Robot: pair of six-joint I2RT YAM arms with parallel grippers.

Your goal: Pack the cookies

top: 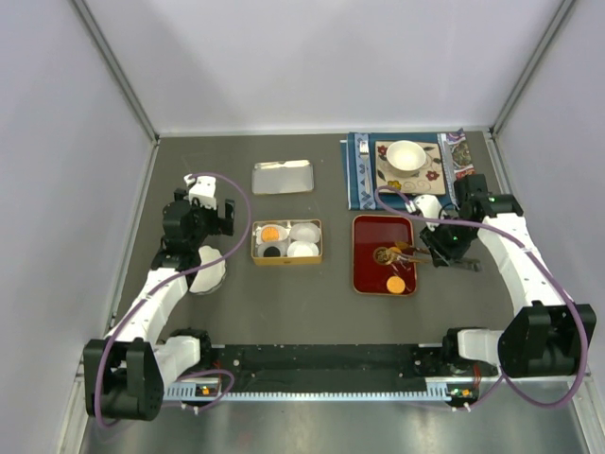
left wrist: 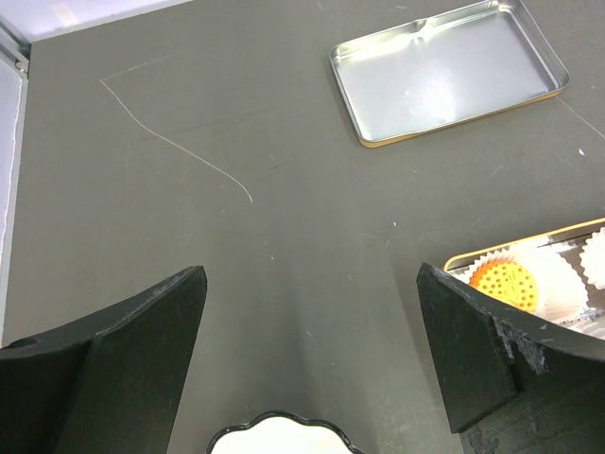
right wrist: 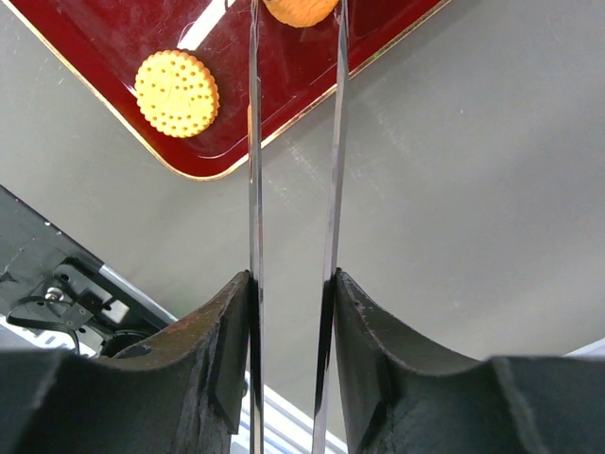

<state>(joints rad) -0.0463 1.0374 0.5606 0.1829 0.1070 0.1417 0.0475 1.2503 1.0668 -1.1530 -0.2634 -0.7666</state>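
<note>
Broadly, spread across the dark counter (top: pixel 321 312): at centre right of the top view, a red tray (top: pixel 367 274) serving as the pick-up spot, within easy reach of the right arm; left of it, a gold tin (top: pixel 286 261) lined with white paper cups (top: pixel 304 250), evidently the destination, parked between both arms; above that, its lid (top: pixel 283 176) laid aside rim-up, leaving the tin open for filling. At the left, left gripper (left wrist: pixel 312 322) hovering over bare counter, jaws wide apart, holding nothing, apparently idle and out of the way. At the right, right gripper (right wrist: pixel 291 284) with jaws clamped on thin metal tongs (right wrist: pixel 253 189), presumably to spare the cookies a direct squeeze. Already in the tin's cups: one orange cookie (top: pixel 270 234) and one dark cookie (top: pixel 272 251). On the tray: a second orange cookie (right wrist: pixel 177 93) lying flat near the corner, and a third orange cookie (right wrist: pixel 301 9) between the tong tips at the top edge of the right wrist view, seemingly pinched for lifting.
</note>
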